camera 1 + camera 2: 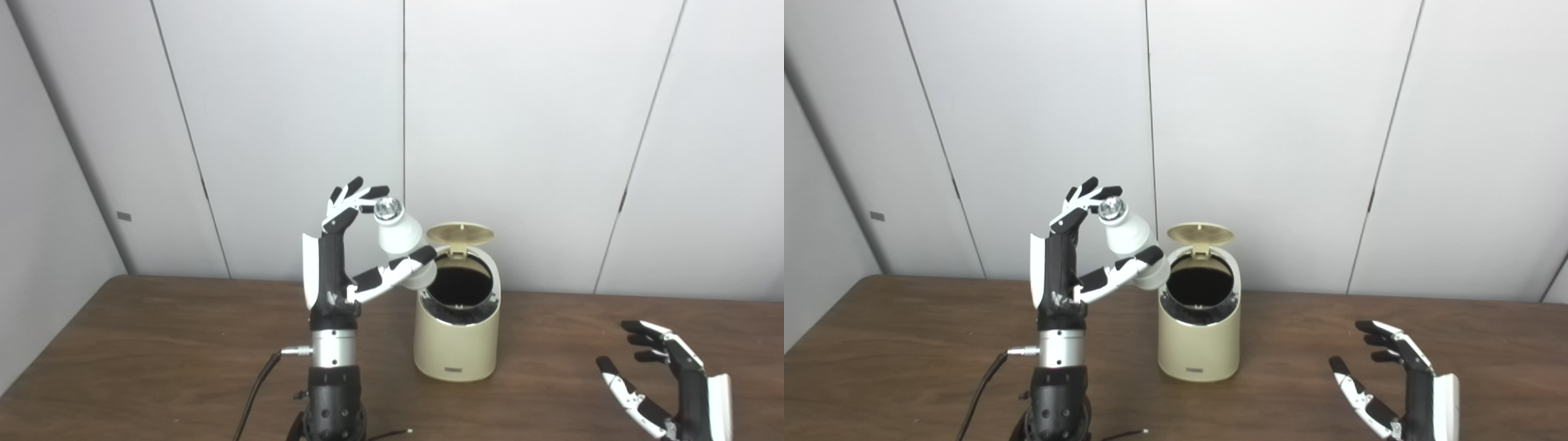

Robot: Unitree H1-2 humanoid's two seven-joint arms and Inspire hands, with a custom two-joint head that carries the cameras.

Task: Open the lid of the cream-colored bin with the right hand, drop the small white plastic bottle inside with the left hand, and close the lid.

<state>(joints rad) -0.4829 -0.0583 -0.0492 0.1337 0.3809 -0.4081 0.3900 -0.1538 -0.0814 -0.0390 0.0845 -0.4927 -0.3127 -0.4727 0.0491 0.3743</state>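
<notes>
My left hand (343, 257), raised on its upright black forearm, pinches the small white plastic bottle (401, 242) between upper fingers (358, 199) at its silvery cap and a thumb (392, 272) under its body; the bottle tilts, base down toward the bin and cap up and to the left. Its base sits just beside the left rim of the cream-coloured cylindrical plastic bin (456, 340), not yet squarely over the dark opening. The bin's round hinged lid (460, 233) stands open at the back. My right hand (667, 386) rests low over the brown wooden table (153, 343), well apart from the bin, fingers spread and holding nothing. Risks, as I judge them: releasing now could bounce the bottle off the rim and onto the table, since it is offset to the left; the light two-point pinch may let it rotate or slip early; and a knock from my thumb could tip the bin or drop the lid shut.
</notes>
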